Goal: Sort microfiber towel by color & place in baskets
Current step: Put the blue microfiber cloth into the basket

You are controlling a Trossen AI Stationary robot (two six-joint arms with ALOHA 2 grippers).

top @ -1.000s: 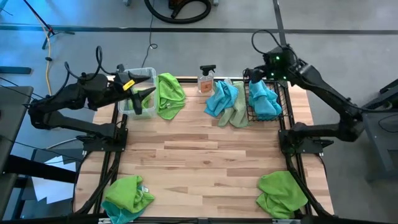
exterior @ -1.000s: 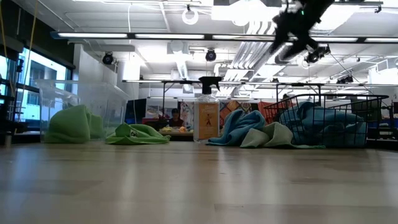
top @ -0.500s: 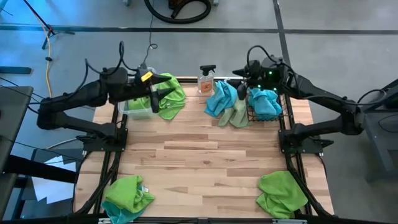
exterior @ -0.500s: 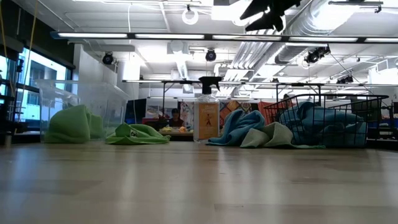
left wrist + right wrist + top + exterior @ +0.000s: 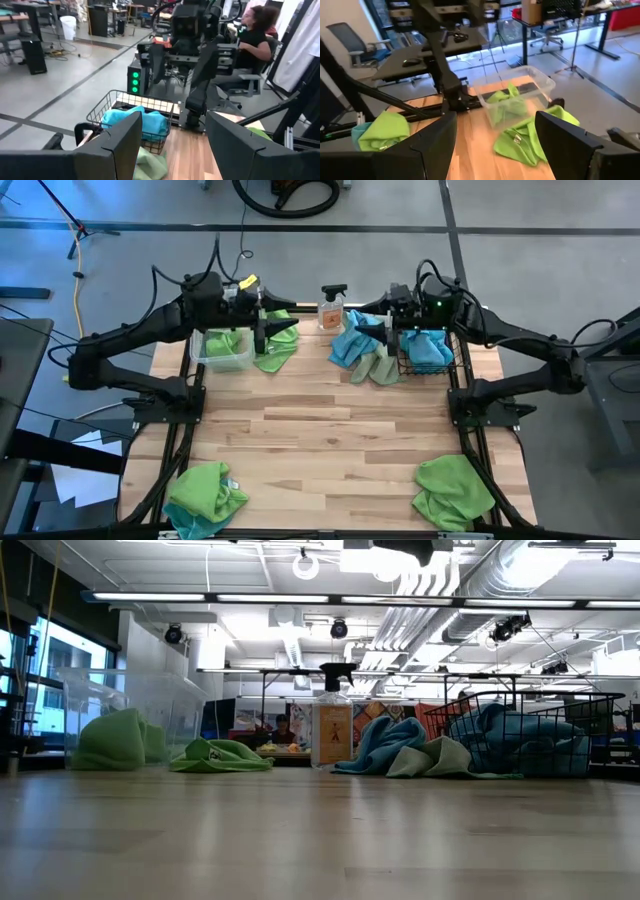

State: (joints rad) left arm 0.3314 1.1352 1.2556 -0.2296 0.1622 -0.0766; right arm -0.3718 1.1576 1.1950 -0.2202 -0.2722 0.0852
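Both claws hang above the table's far edge, fingers partly open, holding nothing. The left gripper (image 5: 278,330) hovers over a green towel (image 5: 275,352) — the clear tub (image 5: 222,352) with green cloth just beside it. The right gripper (image 5: 372,308) seems to hover above the blue towels (image 5: 352,340), beside the wire basket (image 5: 428,348).

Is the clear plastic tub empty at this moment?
No, the clear plastic tub already holds a lime green towel, seen plainly from above.
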